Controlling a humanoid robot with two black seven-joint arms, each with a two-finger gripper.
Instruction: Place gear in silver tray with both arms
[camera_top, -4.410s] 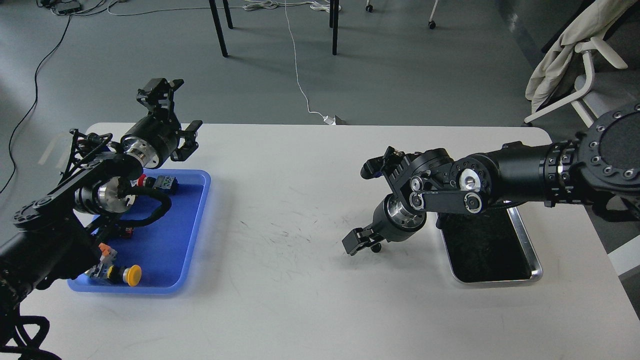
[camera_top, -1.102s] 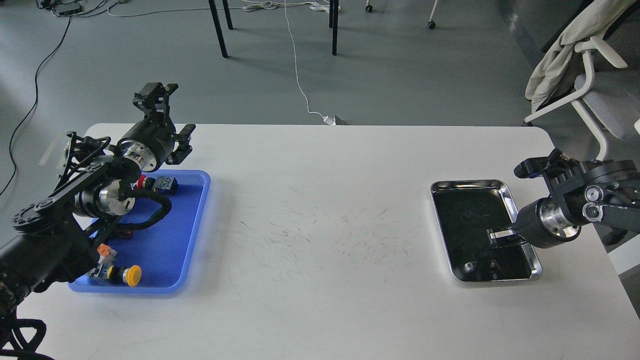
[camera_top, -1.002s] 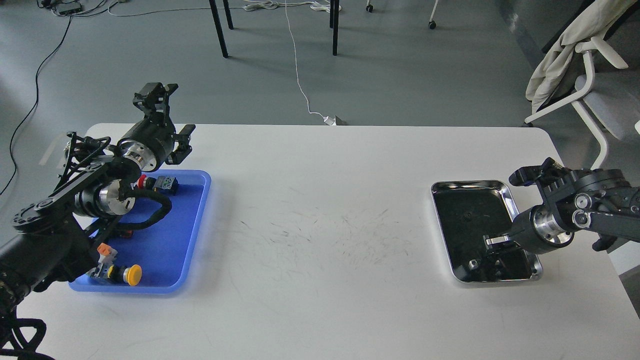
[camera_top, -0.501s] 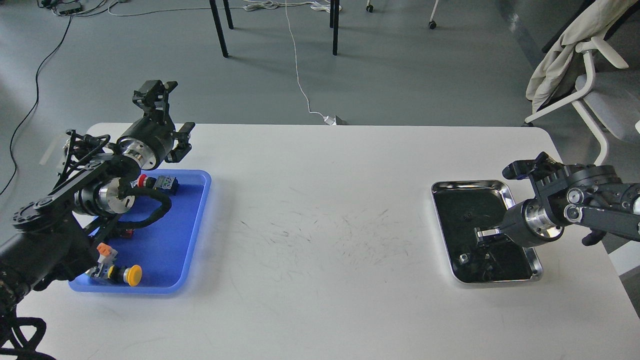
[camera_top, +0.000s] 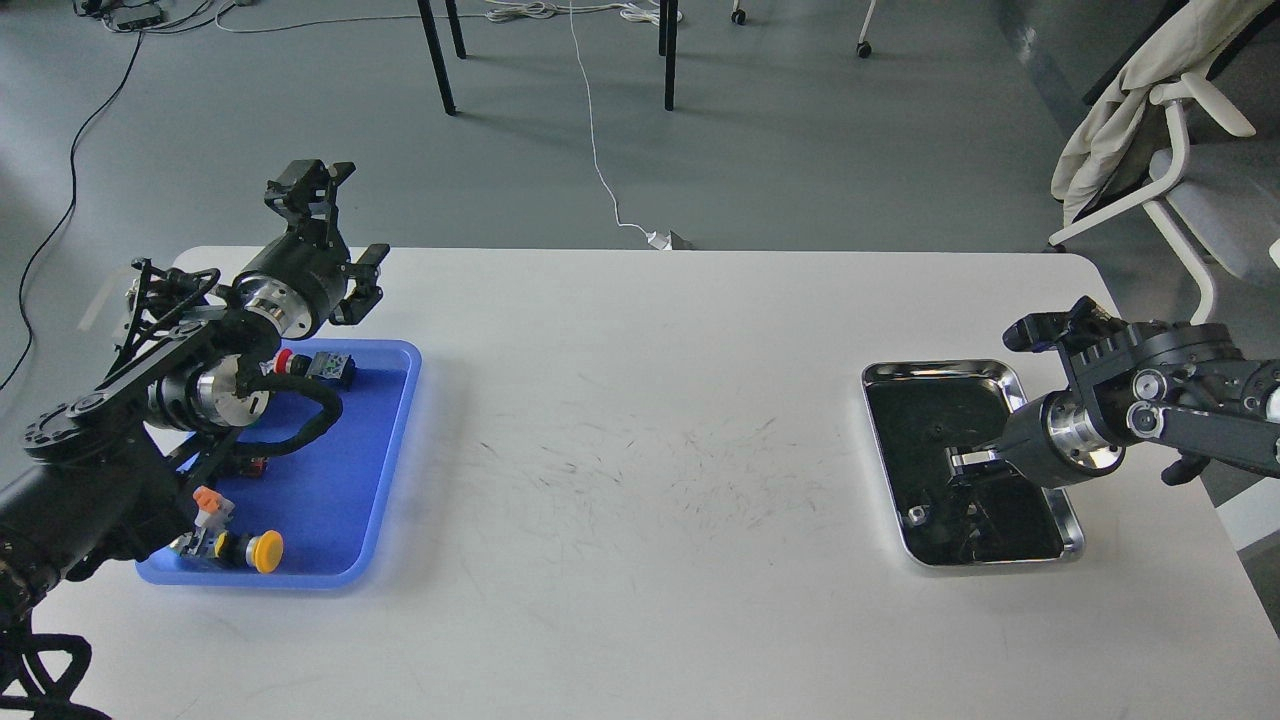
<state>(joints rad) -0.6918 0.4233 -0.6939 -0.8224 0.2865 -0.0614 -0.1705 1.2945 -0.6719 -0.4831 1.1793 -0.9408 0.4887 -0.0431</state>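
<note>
The silver tray (camera_top: 1068, 520) lies on the white table at the right. My right gripper (camera_top: 963, 478) reaches in from the right and hangs low over the tray's dark bottom. Its fingers are dark against the bottom, so I cannot tell them apart. A small shiny bit (camera_top: 915, 516) shows at the tray's front left, either a part or a reflection. A small dark speck (camera_top: 938, 430) sits mid-tray. I cannot pick out the gear with certainty. My left gripper (camera_top: 338, 235) is open and empty, raised above the far end of the blue tray.
The blue plastic tray (camera_top: 345, 470) at the left holds a yellow push button (camera_top: 265, 551), a red button part (camera_top: 284, 360) and several small connectors. A chair with a cloth (camera_top: 1140, 110) stands beyond the table's right corner. Cables lie on the floor behind.
My right gripper has moved right from over the table to over the tray's bottom. My left arm has barely moved.
</note>
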